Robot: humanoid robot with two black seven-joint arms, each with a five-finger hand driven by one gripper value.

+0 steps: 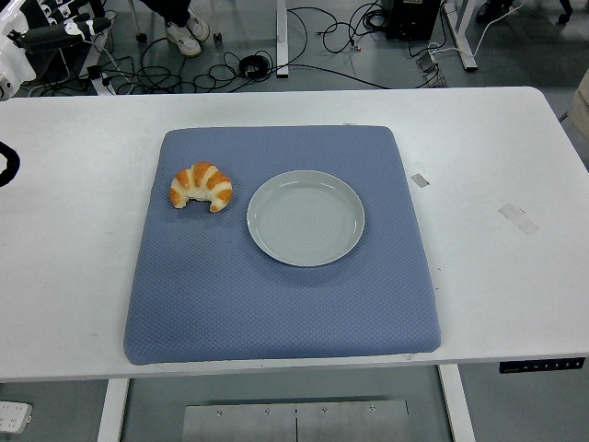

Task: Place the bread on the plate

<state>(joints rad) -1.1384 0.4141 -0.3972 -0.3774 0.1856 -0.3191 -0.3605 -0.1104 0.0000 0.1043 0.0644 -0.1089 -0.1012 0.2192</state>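
Note:
A golden croissant (202, 187) lies on the blue mat (276, 304), in its left half toward the back. Just right of the croissant, a small gap away, an empty pale grey plate (306, 218) sits near the mat's middle. A small black piece of my left arm (6, 166) shows at the picture's left edge, well left of the mat. Too little of it is visible to make out the hand. My right arm is out of view.
The mat lies on a white table (497, 276). Two bits of tape (518, 218) stick to the table right of the mat. A person's shoes (189, 37) and cables (248, 64) are on the floor beyond the far edge.

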